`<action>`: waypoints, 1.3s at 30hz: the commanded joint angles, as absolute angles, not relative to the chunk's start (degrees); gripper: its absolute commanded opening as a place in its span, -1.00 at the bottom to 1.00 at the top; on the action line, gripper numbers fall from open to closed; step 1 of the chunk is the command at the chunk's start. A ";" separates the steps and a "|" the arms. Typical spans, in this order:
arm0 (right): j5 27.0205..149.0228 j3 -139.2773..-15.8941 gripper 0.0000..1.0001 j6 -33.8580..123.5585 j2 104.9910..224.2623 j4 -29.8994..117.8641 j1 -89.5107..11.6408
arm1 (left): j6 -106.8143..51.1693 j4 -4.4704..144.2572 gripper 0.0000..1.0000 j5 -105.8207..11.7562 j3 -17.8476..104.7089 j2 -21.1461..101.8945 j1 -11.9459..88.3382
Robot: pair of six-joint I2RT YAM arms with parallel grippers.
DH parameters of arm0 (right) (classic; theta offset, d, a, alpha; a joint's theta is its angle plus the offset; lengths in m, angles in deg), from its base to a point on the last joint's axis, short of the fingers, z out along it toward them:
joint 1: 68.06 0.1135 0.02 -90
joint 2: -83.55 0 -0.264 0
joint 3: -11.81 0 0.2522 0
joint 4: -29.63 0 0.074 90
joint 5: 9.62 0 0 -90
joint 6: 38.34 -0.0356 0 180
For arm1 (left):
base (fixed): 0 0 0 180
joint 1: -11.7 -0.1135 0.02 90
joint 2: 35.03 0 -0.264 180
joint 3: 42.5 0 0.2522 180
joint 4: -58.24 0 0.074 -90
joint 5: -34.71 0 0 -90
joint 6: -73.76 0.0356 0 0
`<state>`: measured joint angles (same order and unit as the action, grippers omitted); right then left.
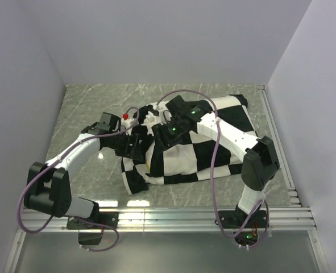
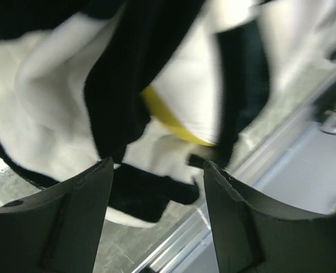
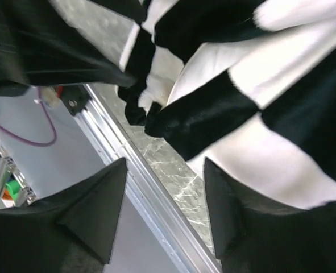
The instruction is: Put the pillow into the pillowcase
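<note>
The black-and-white checkered pillowcase [image 1: 196,153] lies bunched across the middle of the table, bulging. Of the pillow, only its yellow band [image 2: 168,120] shows, between folds of the case in the left wrist view; the rest is hidden. My left gripper [image 1: 131,145] hovers at the case's left end, and in its wrist view the left gripper [image 2: 156,173] is open, fabric just beyond the fingertips [image 2: 102,176]. My right gripper [image 1: 169,134] is over the case's left part; the right gripper [image 3: 163,170] is open, with only table and rail between its fingers.
An aluminium rail [image 1: 202,213] runs along the table's near edge and another rail [image 1: 278,142] along the right side. White walls close in the back and both sides. Purple cables [image 1: 213,159] loop over the arms and the case.
</note>
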<state>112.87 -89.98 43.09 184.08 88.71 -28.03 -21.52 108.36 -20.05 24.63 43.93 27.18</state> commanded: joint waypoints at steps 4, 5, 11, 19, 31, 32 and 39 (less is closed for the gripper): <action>104.12 -90.37 0.36 39.10 189.44 86.64 -24.73 | -27.05 97.05 0.34 -29.29 23.20 49.41 29.28; 102.55 -90.72 0.37 38.05 189.98 85.85 -24.56 | -27.58 96.09 0.32 -28.76 23.20 50.21 29.10; 97.01 -94.84 0.36 34.97 196.56 85.75 -23.33 | -32.23 89.14 -0.08 -24.46 21.63 54.70 28.14; 99.27 -94.94 -0.31 30.66 204.39 83.64 -27.27 | -22.43 100.27 -0.99 -8.56 24.68 53.83 25.41; 100.95 -95.03 -1.00 21.26 205.01 74.86 -34.31 | 23.05 150.66 -0.99 22.73 42.35 60.06 26.55; 100.77 -94.42 -1.00 20.21 205.01 73.72 -34.05 | 23.39 150.57 -0.99 23.71 42.97 59.80 27.16; 110.33 -89.59 -1.00 16.78 200.81 69.32 -31.15 | 17.14 139.85 -0.99 31.45 50.35 65.76 32.44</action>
<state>108.13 -92.71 19.46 203.38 77.49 -32.58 17.34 139.70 19.95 46.79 62.81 30.59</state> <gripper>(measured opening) 0.033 0.014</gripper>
